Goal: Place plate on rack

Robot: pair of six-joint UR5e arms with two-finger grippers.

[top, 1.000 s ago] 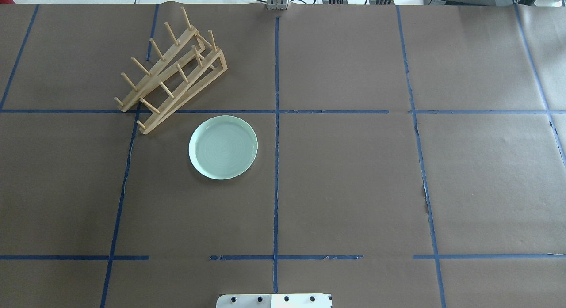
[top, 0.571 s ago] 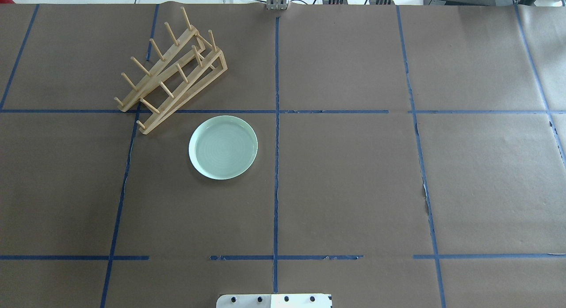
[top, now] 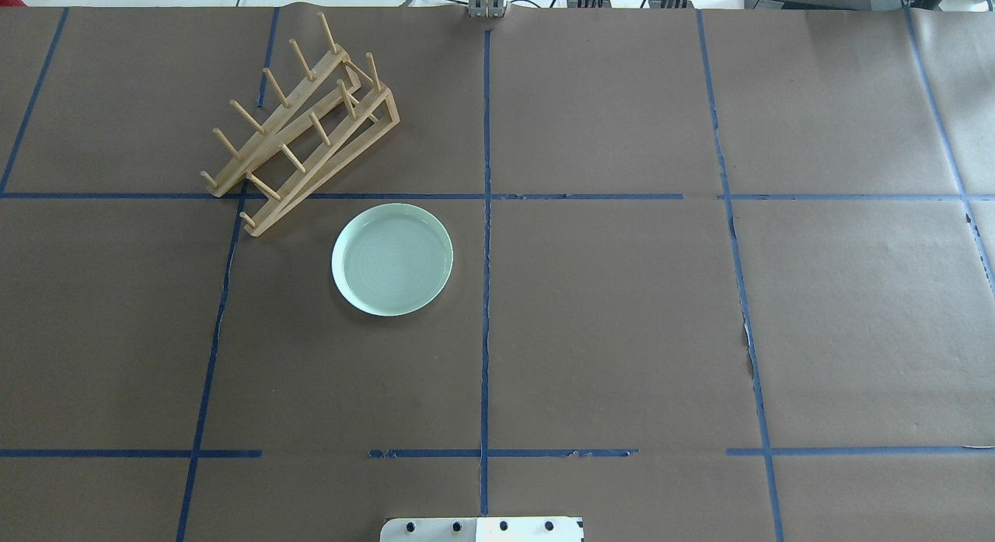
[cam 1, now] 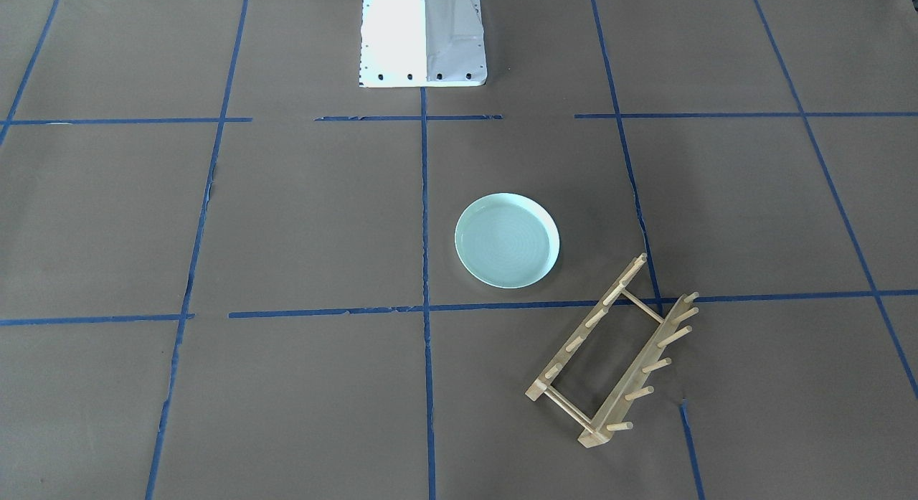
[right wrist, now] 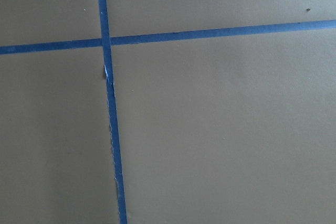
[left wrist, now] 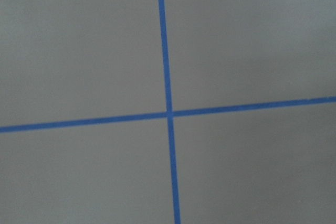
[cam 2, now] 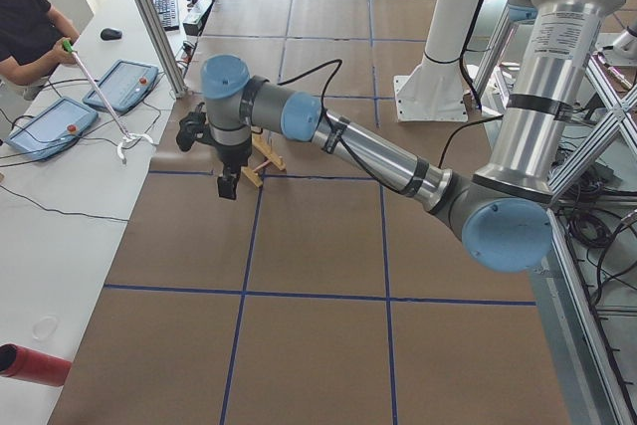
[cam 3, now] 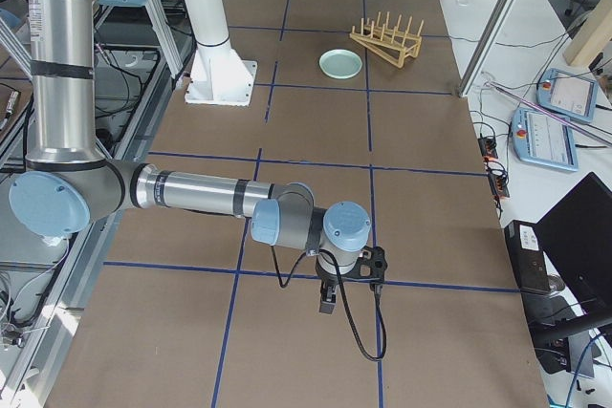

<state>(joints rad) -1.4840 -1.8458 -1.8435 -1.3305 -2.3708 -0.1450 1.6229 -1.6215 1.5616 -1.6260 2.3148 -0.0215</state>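
Note:
The pale mint-green plate (top: 392, 260) lies flat on the brown paper, left of the centre tape line; it also shows in the front view (cam 1: 507, 239) and far off in the right side view (cam 3: 340, 64). The light-wood rack (top: 303, 130) stands just behind and left of it, set diagonally, pegs empty (cam 1: 617, 353). My left gripper (cam 2: 229, 186) hangs over the table's left end, apart from both. My right gripper (cam 3: 327, 305) hangs over the far right end. Both show only in side views, so I cannot tell if they are open or shut.
Blue tape lines grid the brown paper (top: 622, 332). The white robot base (cam 1: 423, 37) stands at the near middle edge. An operator (cam 2: 25, 27) with a hooked stick and teach pendants (cam 2: 119, 87) sit beyond the table's far edge.

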